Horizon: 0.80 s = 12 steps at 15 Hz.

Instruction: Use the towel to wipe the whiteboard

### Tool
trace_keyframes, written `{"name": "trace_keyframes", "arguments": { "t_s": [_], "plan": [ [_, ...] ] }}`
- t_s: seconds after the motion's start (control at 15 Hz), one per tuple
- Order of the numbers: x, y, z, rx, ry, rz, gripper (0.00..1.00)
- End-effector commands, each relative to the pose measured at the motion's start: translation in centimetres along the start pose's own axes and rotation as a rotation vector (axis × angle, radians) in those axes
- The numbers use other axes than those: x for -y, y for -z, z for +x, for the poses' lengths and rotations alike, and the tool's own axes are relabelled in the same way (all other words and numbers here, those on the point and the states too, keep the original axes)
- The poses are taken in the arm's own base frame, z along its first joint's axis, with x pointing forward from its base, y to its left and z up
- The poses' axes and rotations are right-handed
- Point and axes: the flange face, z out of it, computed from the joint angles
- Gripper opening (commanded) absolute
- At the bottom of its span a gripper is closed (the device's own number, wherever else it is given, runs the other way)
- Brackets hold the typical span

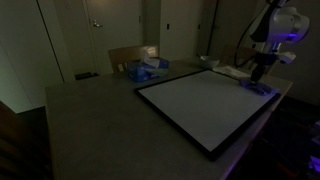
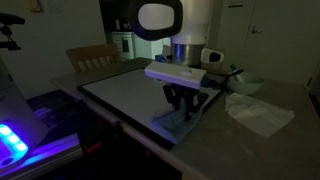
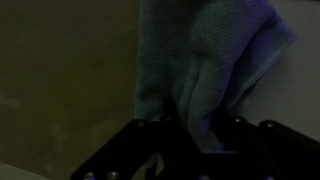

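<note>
In a dim room, we see the robot's black claw [image 2: 183,108] lowered onto the small blue-purple fabric towel [image 2: 190,125]. The towel lies on the large white-faced, black-framed whiteboard [image 2: 130,95], close to the board's edge on the robot's side. The board lies flat on the grey table [image 1: 90,110], with the towel [image 1: 258,88] at its corner beneath the arm. In the wrist view, the towel [image 3: 200,60] rises in a gathered fold between the claw's two dark fingers [image 3: 150,130], one on either side of the cloth. We cannot tell whether they press on it. A blue tissue box with a white tissue sticking out sits right beside the board. A flat white sheet [image 2: 258,116] lies just beside the board.
</note>
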Motion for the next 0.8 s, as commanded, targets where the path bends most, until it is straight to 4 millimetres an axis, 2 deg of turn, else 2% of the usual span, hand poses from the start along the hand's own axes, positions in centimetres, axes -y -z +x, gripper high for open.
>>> {"name": "trace_keyframes", "arguments": {
  "t_s": [0.0, 0.07, 0.2, 0.27, 0.73],
  "plan": [
    [-0.2, -1.0, 0.3, 0.016, 0.016, 0.014, 0.08],
    [-0.1, -0.9, 0.5, 0.014, 0.020, 0.018, 0.02],
    [0.1, -1.0, 0.8, 0.016, 0.027, 0.020, 0.00],
    [0.3, -1.0, 0.9, 0.017, 0.032, 0.020, 0.04],
    [1.0, -1.5, 1.3, 0.019, 0.052, 0.017, 0.03]
  ]
}}
